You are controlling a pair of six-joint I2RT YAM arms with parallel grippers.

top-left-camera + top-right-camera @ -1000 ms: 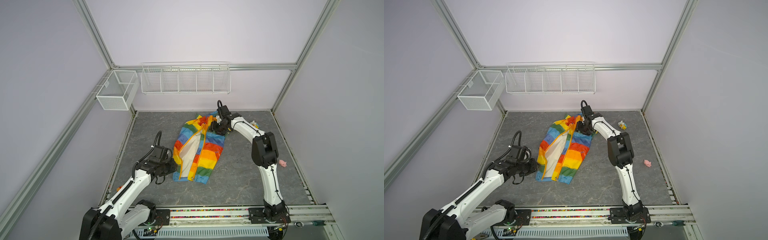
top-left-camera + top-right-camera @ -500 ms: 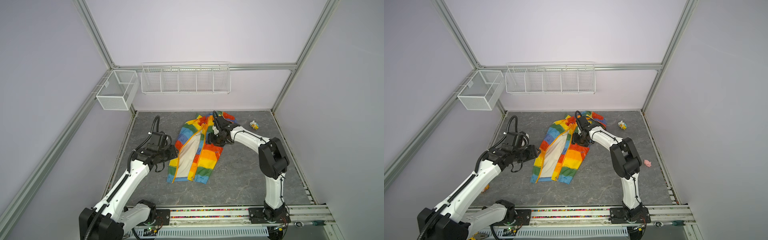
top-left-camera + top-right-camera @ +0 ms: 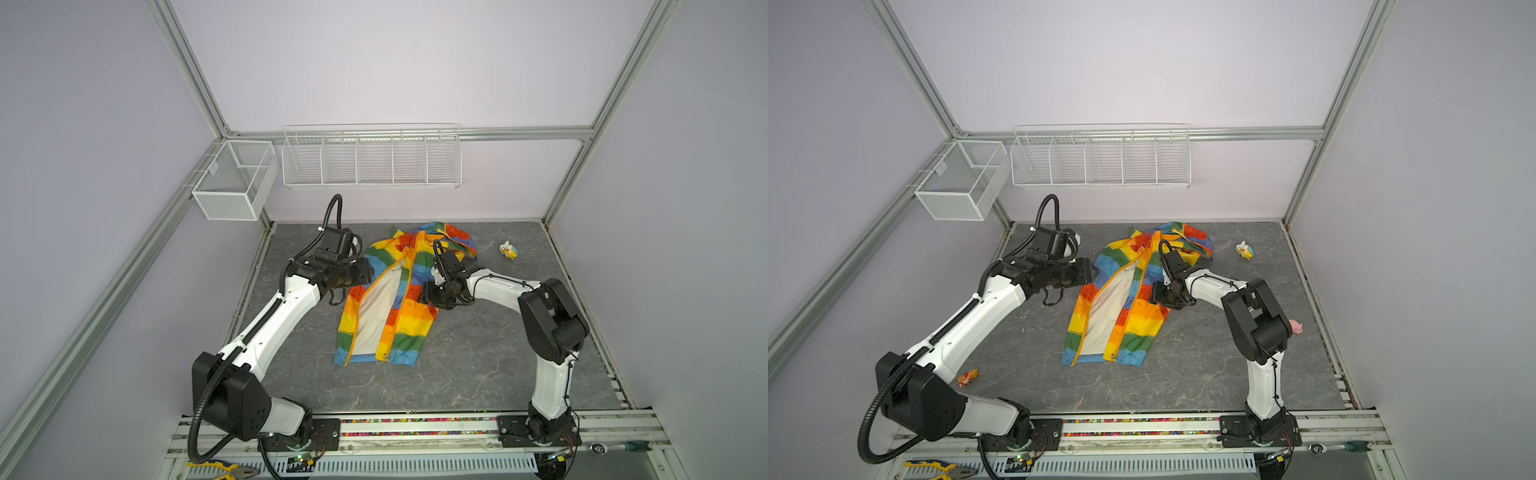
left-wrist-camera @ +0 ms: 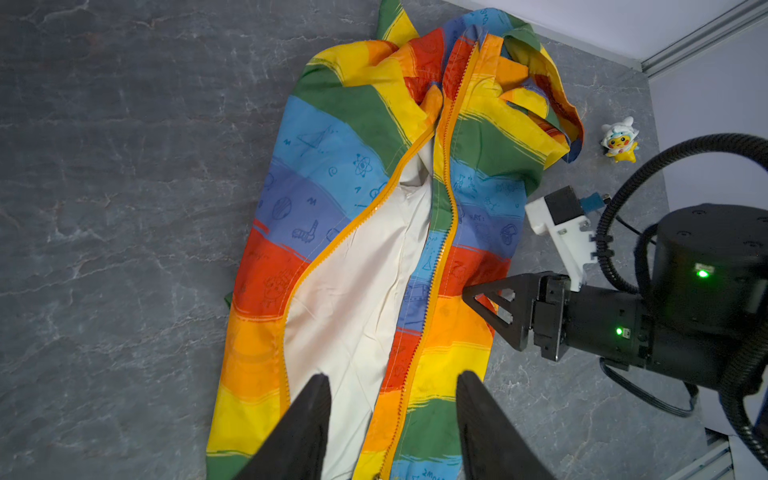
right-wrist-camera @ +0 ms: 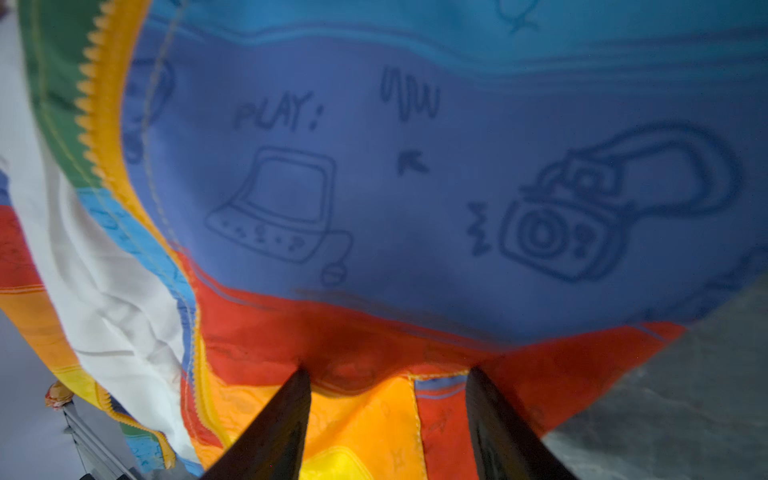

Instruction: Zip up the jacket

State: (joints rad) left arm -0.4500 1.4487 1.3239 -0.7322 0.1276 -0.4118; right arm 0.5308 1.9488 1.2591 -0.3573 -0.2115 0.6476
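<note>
Both empty and open, the left gripper [image 4: 392, 378] and right gripper [image 5: 388, 372] hover at the jacket [image 3: 405, 328]; a careless pinch could bunch thin fabric, skewing the zipper [image 4: 353, 224].

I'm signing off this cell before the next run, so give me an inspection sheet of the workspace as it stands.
Surface: grey marbled tabletop, no spills seen.
Job's things: jacket laid out, front open, cream lining showing.
Clutter: white-yellow toy, pink toy, orange toy, pliers at front rail.
Grippers: left gripper open, empty, beside jacket; right gripper open, tips at its red stripe.
Cables: black conduit looped at right wrist.
Surroundings: wire rack on rear wall, mesh basket at left corner; nothing seen inside.
</note>
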